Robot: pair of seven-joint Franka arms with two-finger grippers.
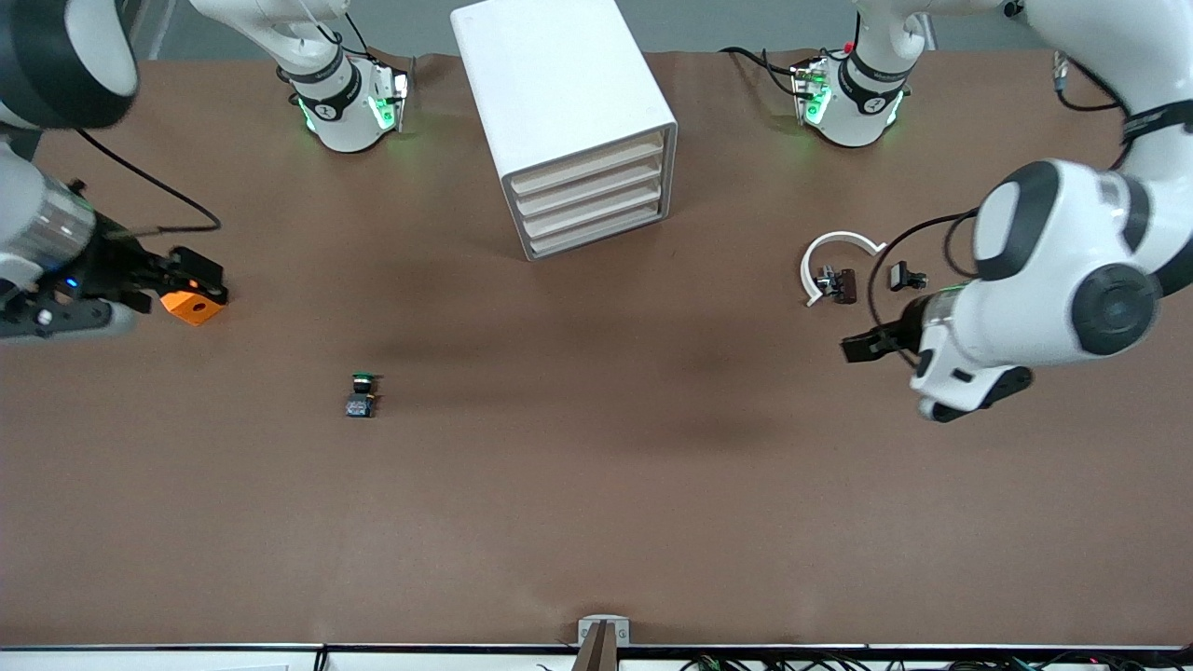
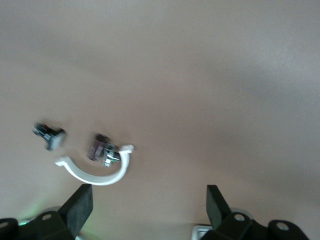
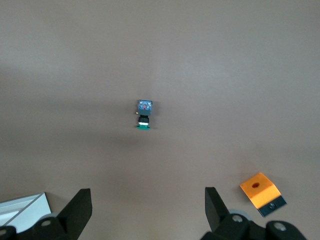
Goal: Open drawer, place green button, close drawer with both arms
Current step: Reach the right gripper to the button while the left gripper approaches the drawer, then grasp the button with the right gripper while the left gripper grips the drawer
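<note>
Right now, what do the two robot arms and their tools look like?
Both arms are glossy white with rounded joints and black bands. The left arm has big black round joint caps and a black cable looping near its wrist. The right arm shows a silvery wrist section and a small blue light. The left tool and right tool are black, two-fingered.

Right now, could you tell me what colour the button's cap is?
Green, clearest in the right wrist view: button.

The green-capped button [image 1: 361, 395] lies on its side on the table, the cream-fronted drawer [image 1: 593, 205] shut (third down).
</note>
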